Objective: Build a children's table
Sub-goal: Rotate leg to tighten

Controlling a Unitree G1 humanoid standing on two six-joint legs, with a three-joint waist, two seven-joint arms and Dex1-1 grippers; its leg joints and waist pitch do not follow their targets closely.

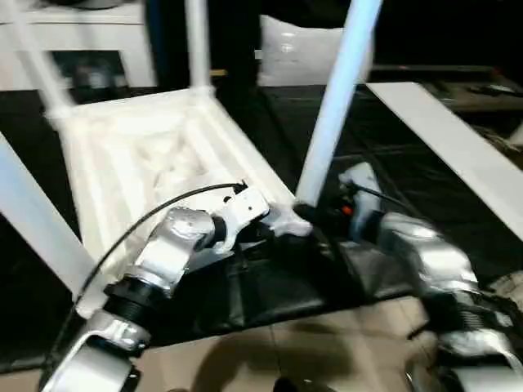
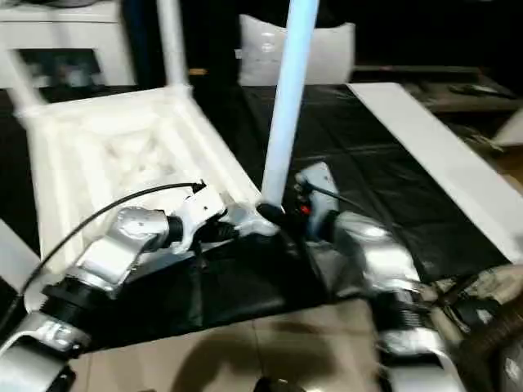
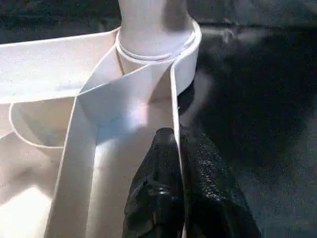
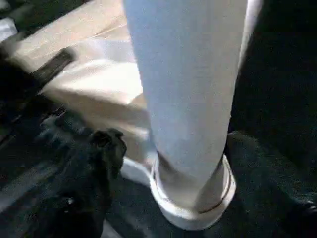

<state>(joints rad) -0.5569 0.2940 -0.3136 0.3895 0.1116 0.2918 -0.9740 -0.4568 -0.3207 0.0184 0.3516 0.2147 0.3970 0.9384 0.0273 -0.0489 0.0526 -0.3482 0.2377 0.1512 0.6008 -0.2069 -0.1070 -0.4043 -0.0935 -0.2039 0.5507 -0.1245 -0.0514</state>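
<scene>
Now the children's table [image 1: 139, 163] lies upside down on the black mat [image 2: 368, 163], the left gripper [image 3: 171, 148] pinching its edge wall, the near leg [image 2: 288, 106] standing straight up just beside the right gripper [image 2: 282, 214], jaws apart.

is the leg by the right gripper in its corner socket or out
In. The leg stands upright with its base seated inside the round corner socket of the upturned table top.

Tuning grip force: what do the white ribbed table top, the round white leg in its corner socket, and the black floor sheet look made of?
White ribbed table top: moulded plastic, smooth, thin ribs. Round white leg: seemingly the same plastic, slightly glossy. Black floor sheet: probably thin plastic film; wrinkled, shiny.
</scene>
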